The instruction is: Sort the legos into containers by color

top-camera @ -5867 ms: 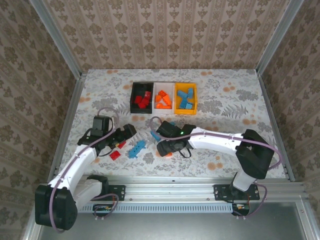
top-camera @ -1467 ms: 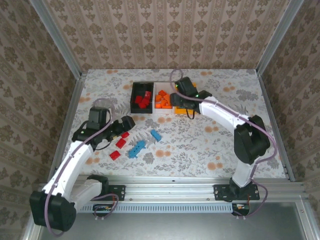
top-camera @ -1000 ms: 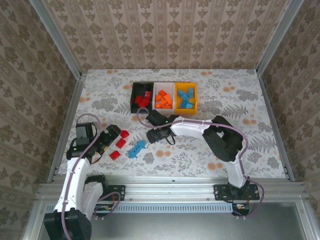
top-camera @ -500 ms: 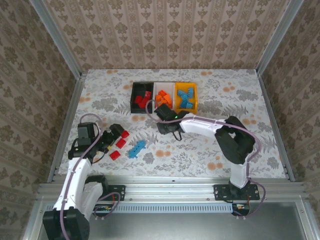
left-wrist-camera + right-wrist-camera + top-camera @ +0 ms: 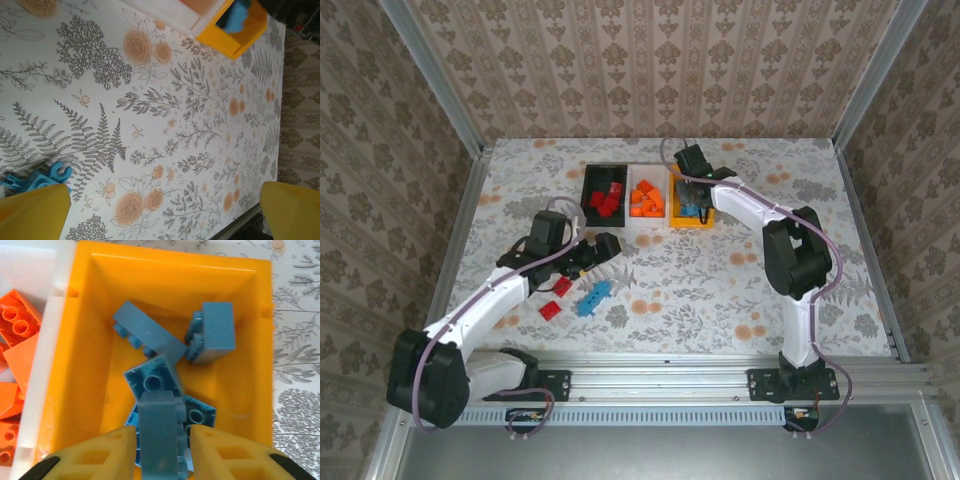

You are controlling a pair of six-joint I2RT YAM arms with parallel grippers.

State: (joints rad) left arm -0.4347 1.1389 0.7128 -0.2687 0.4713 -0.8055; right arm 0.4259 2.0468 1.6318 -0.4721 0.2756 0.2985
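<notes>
right gripper (image 5: 163, 444) hangs low over the yellow bin (image 5: 90, 305), well inside its rim; a blue brick (image 5: 158, 425) stands upright between the fingers; a thin gap shows on one side, so clamped or let go, i cannot tell; other blue bricks (image 5: 210, 335) lie underneath; the white bin (image 5: 49, 345) touches the yellow wall; left gripper (image 5: 165, 210) spread wide, empty, over the bare flowered table (image 5: 200, 125); a loose blue piece (image 5: 35, 179) sits just beside one finger; open room all round.

I work in a small lab test cell: wallpapered panels (image 5: 660, 70) stand at 9, 12 and 3 o'clock, an aluminium rail (image 5: 660, 385) at 6 o'clock.
</notes>
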